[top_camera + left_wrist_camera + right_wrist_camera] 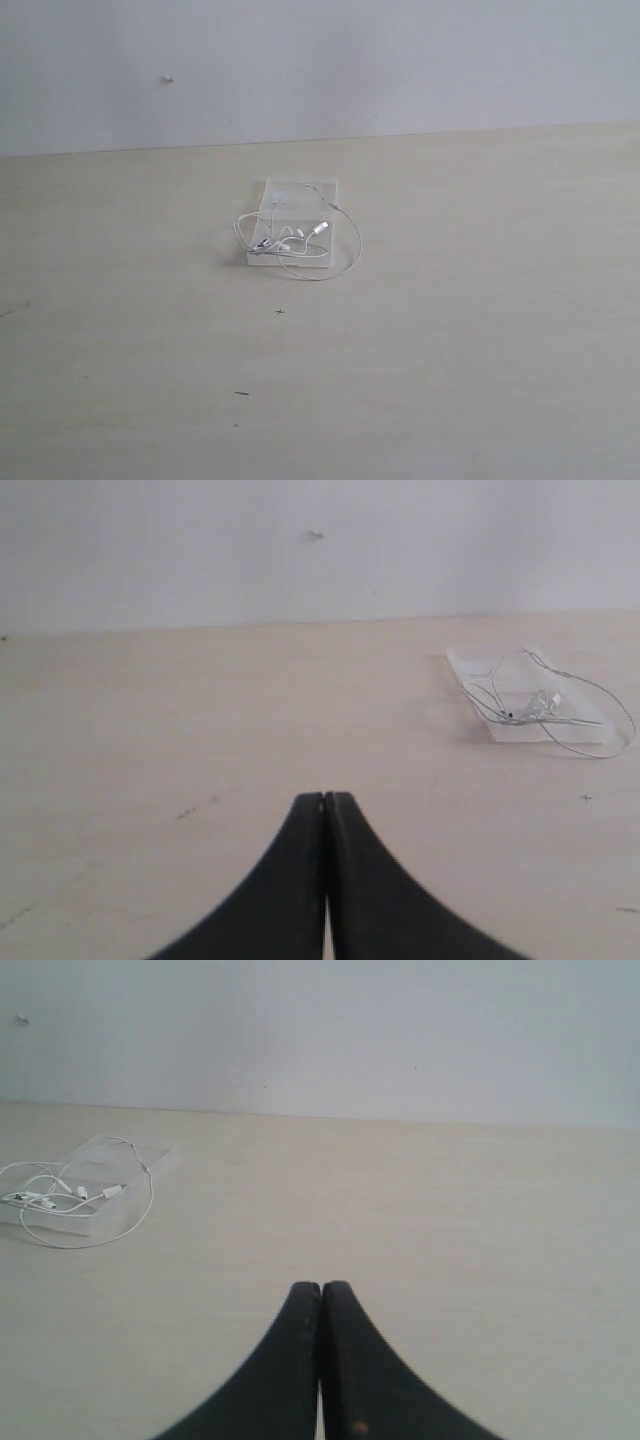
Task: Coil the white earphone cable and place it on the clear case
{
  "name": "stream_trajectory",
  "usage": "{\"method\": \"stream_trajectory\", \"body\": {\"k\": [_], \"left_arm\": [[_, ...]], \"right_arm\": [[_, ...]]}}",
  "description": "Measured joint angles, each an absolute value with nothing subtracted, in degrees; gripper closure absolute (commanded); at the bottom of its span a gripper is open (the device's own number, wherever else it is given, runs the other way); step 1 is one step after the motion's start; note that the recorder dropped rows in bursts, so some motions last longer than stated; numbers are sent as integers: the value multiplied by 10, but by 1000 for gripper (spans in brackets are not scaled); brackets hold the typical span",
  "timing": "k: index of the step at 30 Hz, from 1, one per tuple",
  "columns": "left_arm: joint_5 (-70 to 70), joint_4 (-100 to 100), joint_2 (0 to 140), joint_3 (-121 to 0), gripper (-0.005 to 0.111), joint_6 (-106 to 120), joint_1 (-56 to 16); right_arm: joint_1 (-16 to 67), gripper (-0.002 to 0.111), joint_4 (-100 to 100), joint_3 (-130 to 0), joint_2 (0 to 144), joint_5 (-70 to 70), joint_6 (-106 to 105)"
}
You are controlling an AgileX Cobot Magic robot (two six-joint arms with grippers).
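The clear case (300, 192) lies flat on the pale wooden table, near the middle of the exterior view. The white earphone cable (300, 238) rests on it in loose loops, and one loop (343, 262) hangs past the case's front and right side onto the table. Both wrist views show the same: the case (470, 664) and cable (545, 708) in the left one, case (160, 1155) and cable (60, 1197) in the right one. My left gripper (326, 798) and right gripper (322, 1288) are shut and empty, far from the case. Neither arm shows in the exterior view.
The table (450, 350) meets a plain white wall (400, 60) at the back. Small dark specks (242, 393) mark the wood near the front.
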State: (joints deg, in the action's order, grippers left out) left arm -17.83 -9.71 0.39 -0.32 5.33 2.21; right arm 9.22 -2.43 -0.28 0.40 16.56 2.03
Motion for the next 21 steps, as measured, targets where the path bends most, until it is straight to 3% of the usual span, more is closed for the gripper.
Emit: {"method": "stream_trajectory", "body": {"k": [21], "left_arm": [[-210, -138, 4, -1, 107, 54, 77]], "right_arm": [[92, 108, -24, -3, 4, 166, 20]]}}
